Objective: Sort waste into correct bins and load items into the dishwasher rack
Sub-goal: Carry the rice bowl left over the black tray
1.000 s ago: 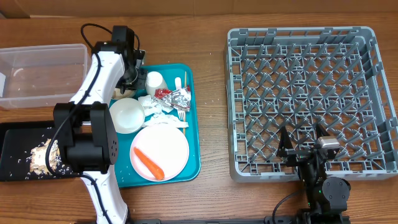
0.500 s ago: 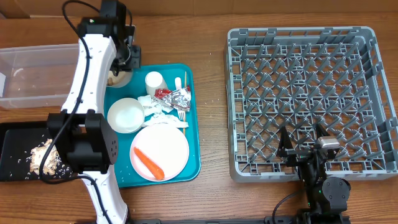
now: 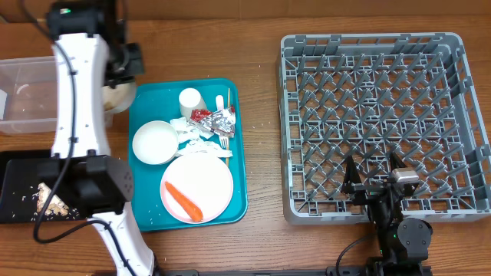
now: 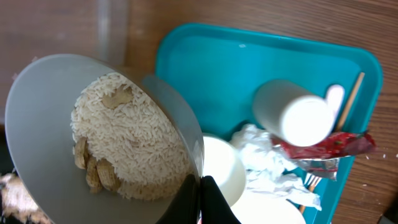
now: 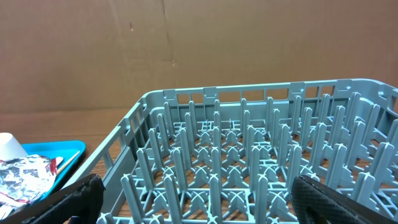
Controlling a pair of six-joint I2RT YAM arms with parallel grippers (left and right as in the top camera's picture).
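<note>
Left claw (image 4: 200,196) pinches the rim of the bowl (image 4: 37,106) of rice (image 4: 127,146).

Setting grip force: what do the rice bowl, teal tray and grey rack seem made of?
Rice bowl: smooth matte white, thin rim, likely plastic, possibly ceramic. Teal tray: moulded plastic, slight sheen, rounded raised edge. Grey rack: rigid moulded plastic, matte lattice and pegs.

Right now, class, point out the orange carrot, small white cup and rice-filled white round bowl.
orange carrot (image 3: 184,201): overhead, its middle
small white cup (image 3: 190,100): overhead, its middle
white round bowl (image 4: 40,93): left wrist, bare inner wall
</note>
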